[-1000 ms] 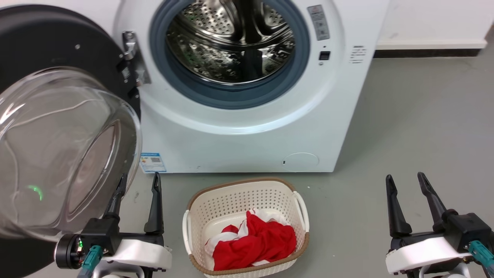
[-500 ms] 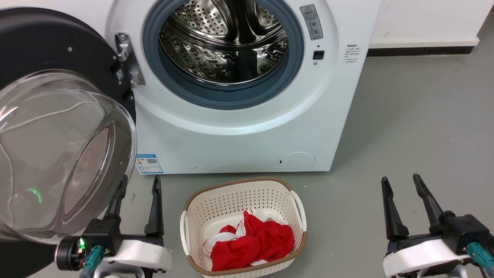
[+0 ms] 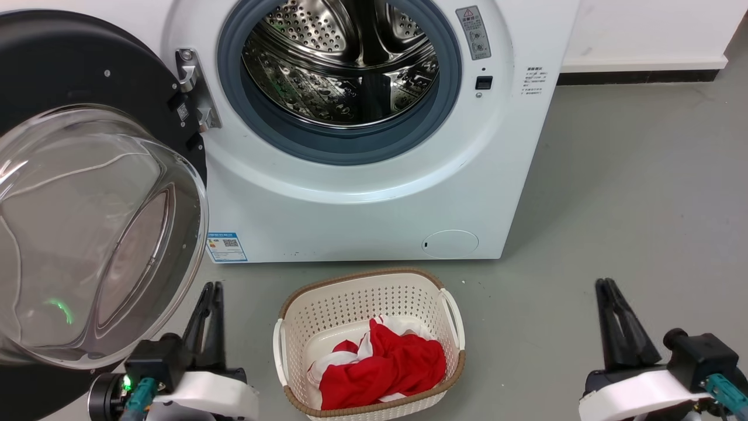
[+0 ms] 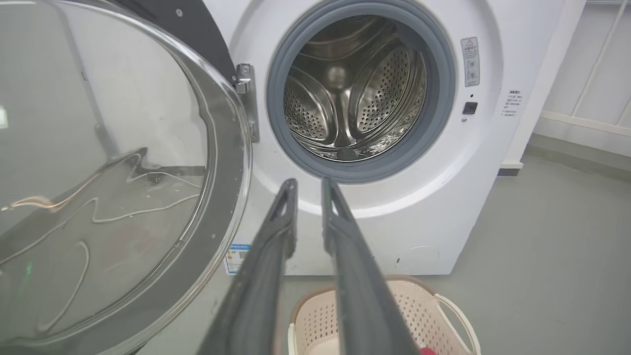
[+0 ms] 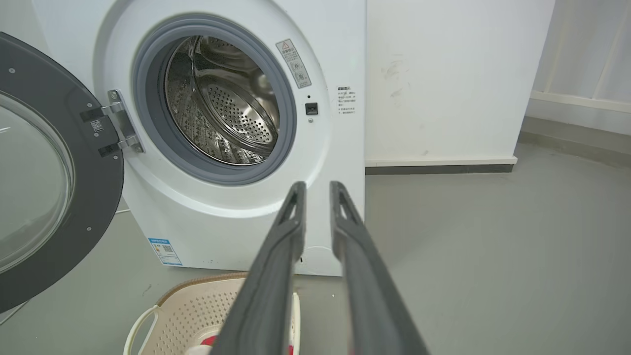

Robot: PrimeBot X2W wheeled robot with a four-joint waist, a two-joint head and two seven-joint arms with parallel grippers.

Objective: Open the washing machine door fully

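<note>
Your left gripper point(image 3: 211, 287) is two long matte-black tapered fingers with slotted tips, set on a black block point(image 3: 156, 363) above a glossy white wrist shell point(image 3: 207, 396). At its 8 o'clock you have a round black cap point(image 3: 100, 397), a green light point(image 3: 125, 383) and a teal cable plug point(image 3: 139, 393). Your right gripper point(image 3: 606, 285) matches, with a teal connector point(image 3: 723, 390) at 4 o'clock.

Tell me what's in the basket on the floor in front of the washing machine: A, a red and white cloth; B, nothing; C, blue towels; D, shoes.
A: a crumpled red and white cloth lies inside the cream basket, which stands before the washing machine.
</note>
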